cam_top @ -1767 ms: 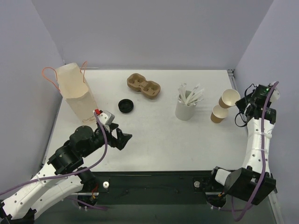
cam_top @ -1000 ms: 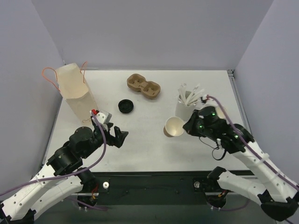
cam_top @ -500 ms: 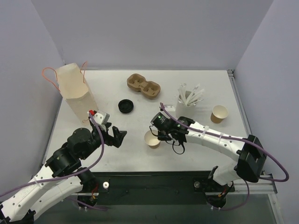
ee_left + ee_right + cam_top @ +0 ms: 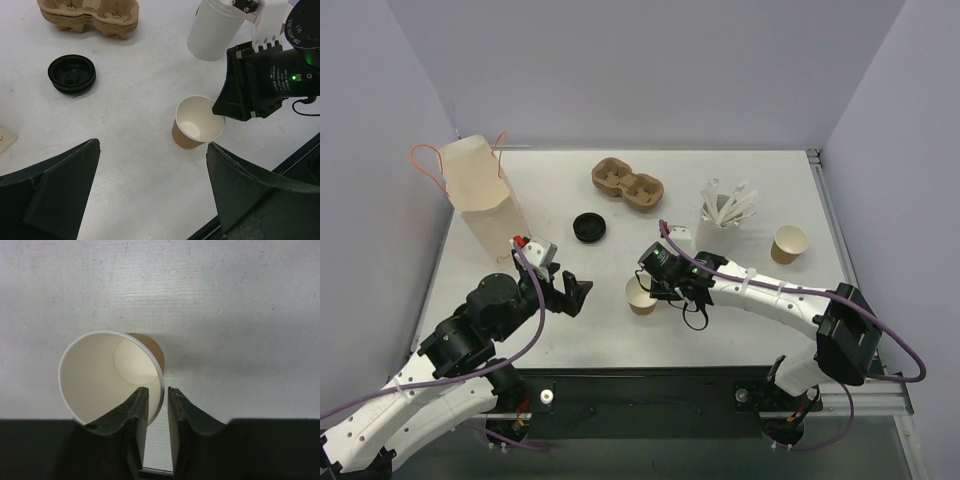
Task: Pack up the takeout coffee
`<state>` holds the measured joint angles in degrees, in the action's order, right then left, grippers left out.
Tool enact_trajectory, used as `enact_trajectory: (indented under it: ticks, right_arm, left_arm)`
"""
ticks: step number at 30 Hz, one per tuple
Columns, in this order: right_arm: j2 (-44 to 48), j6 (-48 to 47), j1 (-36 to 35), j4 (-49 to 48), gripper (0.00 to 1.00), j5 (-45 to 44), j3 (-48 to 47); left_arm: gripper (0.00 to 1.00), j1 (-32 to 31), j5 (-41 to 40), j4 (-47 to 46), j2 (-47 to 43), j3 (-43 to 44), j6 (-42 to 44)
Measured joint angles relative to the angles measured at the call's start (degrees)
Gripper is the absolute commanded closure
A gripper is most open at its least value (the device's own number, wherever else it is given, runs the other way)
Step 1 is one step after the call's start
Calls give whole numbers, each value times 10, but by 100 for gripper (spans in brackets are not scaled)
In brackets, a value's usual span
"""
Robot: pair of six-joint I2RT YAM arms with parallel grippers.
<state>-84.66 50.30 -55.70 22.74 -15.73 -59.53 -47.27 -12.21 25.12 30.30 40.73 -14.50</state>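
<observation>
Leftward a little since half a second ago, the takeout coffee [image 4: 641, 295] is now near the middle of the desk [image 4: 550, 180].

The paper bag [image 4: 480, 195] stands upright at far left. Near it the left gripper [image 4: 575, 293] hangs spread wide and empty, facing the cup. The black lid [image 4: 589, 227] lies behind.

The cup tilts, its rim between the fingers of the just-opening right gripper [image 4: 155, 405]. Packing looks barely begun: it is unlidded, and in neither the carrier [image 4: 628, 183] nor the bag.

Further right stand the white cup of sticks [image 4: 718, 232] and a second kraft cup [image 4: 789, 243]. Nothing blocks the way to the left.
</observation>
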Motion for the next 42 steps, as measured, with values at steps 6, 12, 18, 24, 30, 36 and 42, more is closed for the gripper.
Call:
enact_trajectory:
  ticks: [6, 12, 18, 24, 30, 36, 42]
  right_arm:
    - [21, -4, 0, -2, 63, 1, 5]
    - [154, -23, -12, -1, 62, 4, 35]
    - [280, -26, -47, 20, 62, -12, 80]
    - [356, -24, -73, 54, 61, -28, 110]
    - [403, -22, -84, 74, 61, -41, 111]
    - [414, -22, -89, 88, 61, -50, 111]
    - [409, -22, -92, 93, 61, -53, 111]
  left_arm:
    - [3, -5, -13, 2, 8, 0, 7]
    - [6, -6, -41, 6, 93, 22, 39]
    - [18, 23, -53, 21, 286, 136, 91]
    - [20, 125, 14, 21, 435, 229, 131]
    - [23, 180, 78, 21, 552, 269, 172]
    - [24, 216, 118, 19, 663, 316, 189]
    - [29, 234, 137, 21, 715, 353, 204]
